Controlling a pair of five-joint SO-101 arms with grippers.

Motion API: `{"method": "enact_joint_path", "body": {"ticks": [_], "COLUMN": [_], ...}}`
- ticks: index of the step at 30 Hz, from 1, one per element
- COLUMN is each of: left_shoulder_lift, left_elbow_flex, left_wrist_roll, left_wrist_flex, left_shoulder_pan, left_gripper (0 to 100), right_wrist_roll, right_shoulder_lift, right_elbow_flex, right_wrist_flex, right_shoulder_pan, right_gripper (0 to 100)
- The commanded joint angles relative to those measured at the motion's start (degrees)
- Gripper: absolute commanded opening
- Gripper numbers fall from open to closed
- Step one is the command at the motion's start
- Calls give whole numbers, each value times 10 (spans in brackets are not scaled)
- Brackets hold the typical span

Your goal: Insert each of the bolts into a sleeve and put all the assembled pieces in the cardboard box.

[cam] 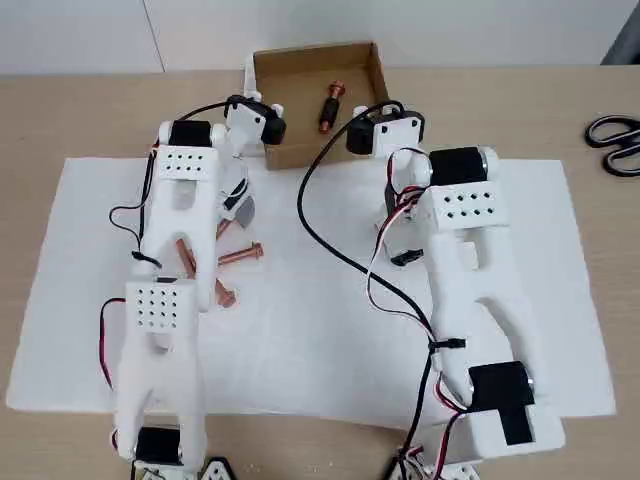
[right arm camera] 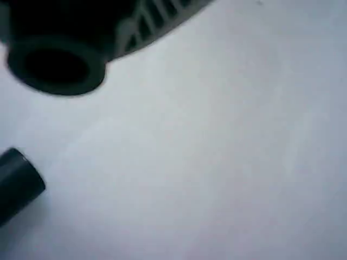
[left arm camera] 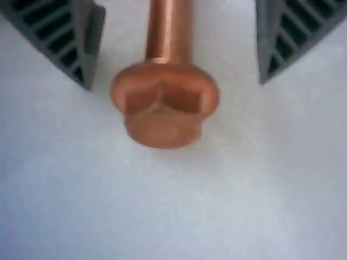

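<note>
Left claw [left arm camera: 176, 78] hangs low astride a bolt [left arm camera: 162, 108], jaws apart

An open cardboard box [cam: 300, 135] stands beyond the white sheet [cam: 300, 350]; inside it a copper bolt [cam: 331, 104] is laid, seemingly sleeved. Four bare copper bolts [cam: 241, 254] are scattered on the sheet. A black sleeve [right arm camera: 54, 65] is seen end-on, with a second sleeve [right arm camera: 16, 181] near it.

No legible text, label, number or sign noted in any view.
</note>
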Motion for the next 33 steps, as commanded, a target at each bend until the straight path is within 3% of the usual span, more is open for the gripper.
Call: {"method": "enact_joint_path", "body": {"ticks": [1, 10, 21, 33], "left_shoulder_lift": [1, 6, 36, 34], "left_elbow_flex": [-18, -14, -18, -58], "left_wrist_roll": [7, 8, 11, 29], "left_wrist_flex": [0, -1, 3, 35], "left_shoulder_pan": [8, 7, 8, 25], "left_gripper": [182, 179, 6, 6], "right_wrist_roll": [4, 4, 4, 4], "right_shoulder_lift": [-30, -30, -30, -29], "right_elbow_flex": [-25, -25, -25, -25], "right_wrist_flex": [6, 6, 6, 6], "right_shoulder_pan": [2, 2, 2, 1], "right_gripper": [3, 3, 3, 3]}}
